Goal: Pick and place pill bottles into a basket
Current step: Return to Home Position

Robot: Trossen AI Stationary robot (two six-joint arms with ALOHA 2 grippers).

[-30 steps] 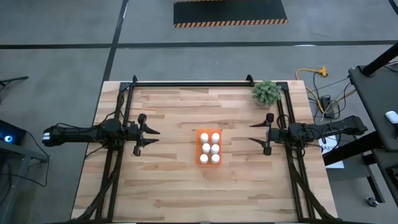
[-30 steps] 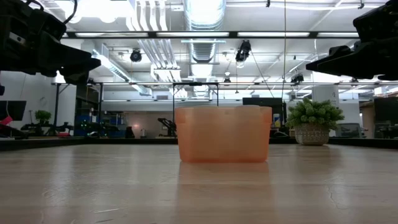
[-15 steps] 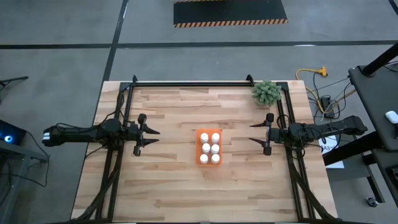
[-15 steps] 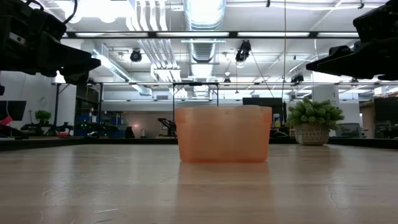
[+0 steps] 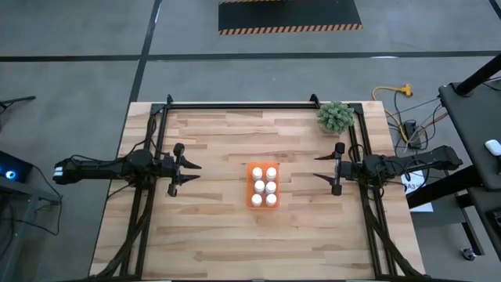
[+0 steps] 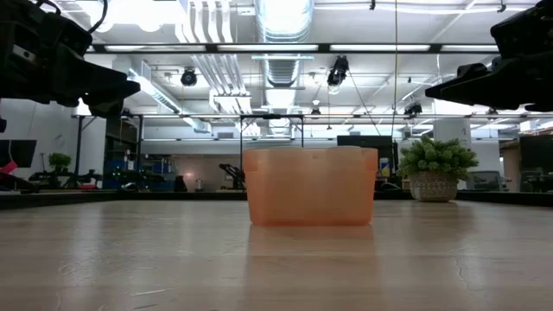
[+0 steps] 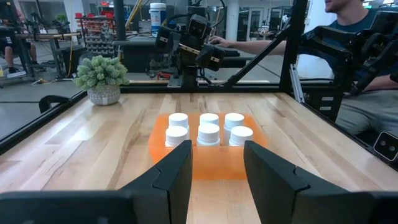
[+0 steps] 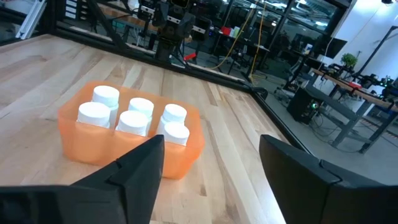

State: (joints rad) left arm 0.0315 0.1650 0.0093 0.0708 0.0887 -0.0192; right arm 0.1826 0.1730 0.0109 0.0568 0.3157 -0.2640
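1. High: six bottles point(image 5: 257, 186) fill the basket point(image 5: 248, 186), mid-table point(image 5: 203, 227). The left gripper point(image 5: 197, 172) and right gripper point(image 5: 315, 167) hang partly open and empty, one on either side of it.
2. Low: basket stands centre.
3. Left wrist: jaws partly open, basket ahead.
4. Right wrist: jaws partly open too.

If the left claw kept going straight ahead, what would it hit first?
Probably the orange basket holding the pill bottles, straight ahead of the open left gripper. The gripper hangs above the table, though, so it might pass over them.
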